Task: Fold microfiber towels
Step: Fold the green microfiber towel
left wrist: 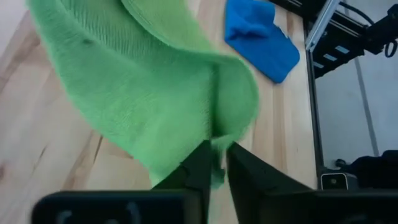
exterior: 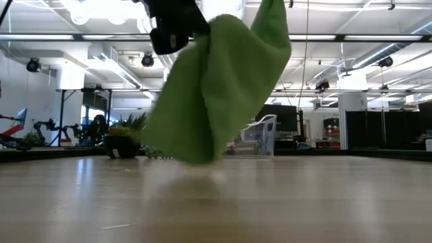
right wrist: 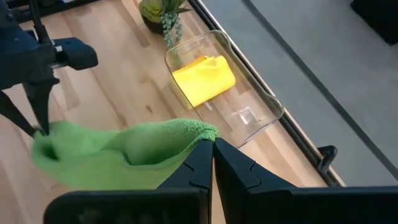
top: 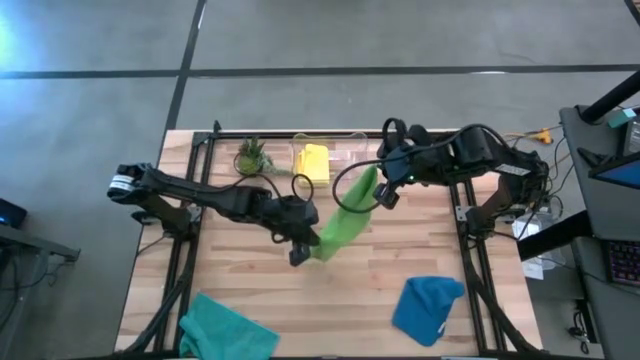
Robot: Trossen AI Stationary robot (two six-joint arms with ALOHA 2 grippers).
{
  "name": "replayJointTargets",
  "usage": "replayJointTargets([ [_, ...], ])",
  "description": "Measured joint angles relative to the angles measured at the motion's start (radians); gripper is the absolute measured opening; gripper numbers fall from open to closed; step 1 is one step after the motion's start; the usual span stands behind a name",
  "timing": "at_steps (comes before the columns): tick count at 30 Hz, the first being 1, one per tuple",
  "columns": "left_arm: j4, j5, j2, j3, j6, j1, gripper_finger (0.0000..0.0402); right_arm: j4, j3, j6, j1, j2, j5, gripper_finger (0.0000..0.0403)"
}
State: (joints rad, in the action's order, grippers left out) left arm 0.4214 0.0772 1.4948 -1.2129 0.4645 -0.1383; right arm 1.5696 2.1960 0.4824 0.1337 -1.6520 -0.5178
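Observation:
The lime green towel (top: pixel 347 216) hangs in the air between my two grippers over the table's middle. My left gripper (top: pixel 303 243) is shut on its near end, my right gripper (top: pixel 384 190) on its far end. The yellow towel (top: pixel 314 160) lies folded in the clear plastic bin (top: pixel 345 152) at the far edge. The blue towel (top: pixel 428 307) lies crumpled on the table at the near right, and the teal towel (top: pixel 225 328) lies at the near left edge. My left gripper pinches the green towel's near corner (left wrist: pixel 216 144) between its two fingers. The towel is lifted clear and sags in a slack fold away from the fingers. My right gripper pinches the towel's far edge (right wrist: pixel 200 132) between its two fingers. The cloth droops below and beyond the fingers toward my left gripper (right wrist: pixel 42 127).
A small potted plant (top: pixel 252 156) stands at the far edge, left of the bin. Bare wood lies under the hanging towel and in the table's near middle. Metal frame rails run along the table's left and right sides.

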Motion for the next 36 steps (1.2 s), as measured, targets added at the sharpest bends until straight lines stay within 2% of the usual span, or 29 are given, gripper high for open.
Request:
replayJointTargets([
  [5, -0.032, 0.014, 0.006, 0.002, 0.0, 0.001, 0.009, -0.003, -0.001, 0.008, 0.003, 0.001, 0.002, 0.0008],
  [11, -0.045, 0.012, 0.029, 0.004, 0.022, 0.001, 0.0096, -0.005, 0.002, 0.016, 0.012, 0.012, 0.003, 0.0008],
  [17, -0.084, -0.125, 0.077, 0.005, 0.018, 0.001, 0.0096, -0.008, 0.002, 0.016, 0.013, 0.016, 0.002, 0.0008],
  [22, -0.225, -0.213, 0.115, 0.009, -0.098, 0.005, 0.0096, -0.011, 0.002, 0.016, 0.013, 0.016, 0.002, 0.0008],
  [27, -0.283, -0.2, 0.192, 0.009, -0.104, 0.028, 0.0096, -0.027, 0.003, 0.016, 0.012, 0.016, 0.002, 0.0008],
  [31, -0.312, -0.14, 0.256, 0.009, -0.078, 0.043, 0.0096, -0.037, 0.003, 0.016, 0.012, 0.017, 0.002, 0.0008],
  [36, -0.34, -0.132, 0.319, 0.009, -0.075, 0.049, 0.0096, -0.041, 0.003, 0.016, 0.012, 0.021, 0.002, 0.0008],
])
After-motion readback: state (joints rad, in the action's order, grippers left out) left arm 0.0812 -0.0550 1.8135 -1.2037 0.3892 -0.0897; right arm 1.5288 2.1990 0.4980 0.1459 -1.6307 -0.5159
